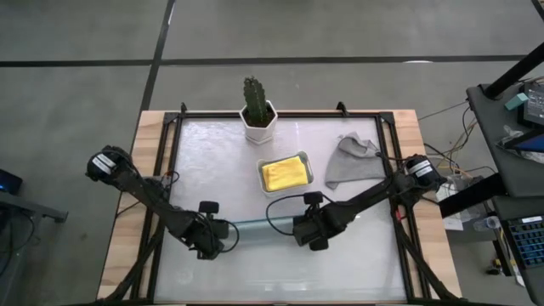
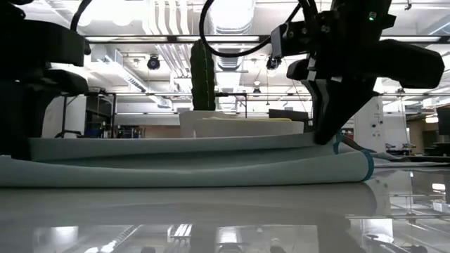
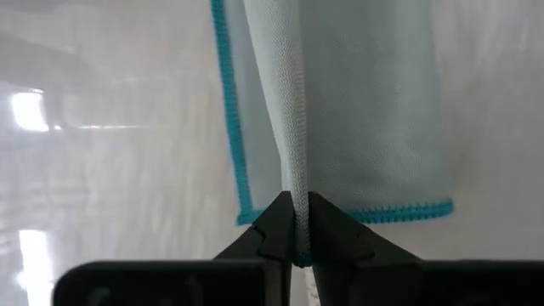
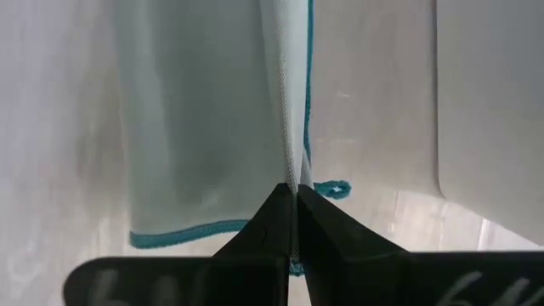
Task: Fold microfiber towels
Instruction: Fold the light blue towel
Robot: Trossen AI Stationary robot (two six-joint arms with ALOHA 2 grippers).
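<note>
Surface (image 1: pixel 280 263): glossy white sheet in a black frame, filling the middle of the high view.

Pale teal towel (image 1: pixel 259 225): lying low on the surface, lower centre of the high view, drawn into a narrow band. Its long axis runs left-right across the frame, strung between my two end effectors. In the low view it sits as flat stacked layers with a bright teal hem at the right end.

Grey towel (image 1: pixel 353 161): crumpled heap, right of centre, well apart from the teal one.

White tray (image 1: pixel 263 178): centre frame, carrying the yellow towel (image 1: pixel 285 172), already folded by the look of it. Potted cactus (image 1: pixel 257 106) just above it.

Left end effector (image 3: pixel 295 234): clenched on a pinched ridge of the teal towel at its left end.

Right end effector (image 4: pixel 291 223): clenched on the matching ridge at the right end.

Both arms equally near, one per end. I judge the next fold turns on carrying this edge across the band's short axis, both ends moving together.

No brands or readable writing anywhere.
</note>
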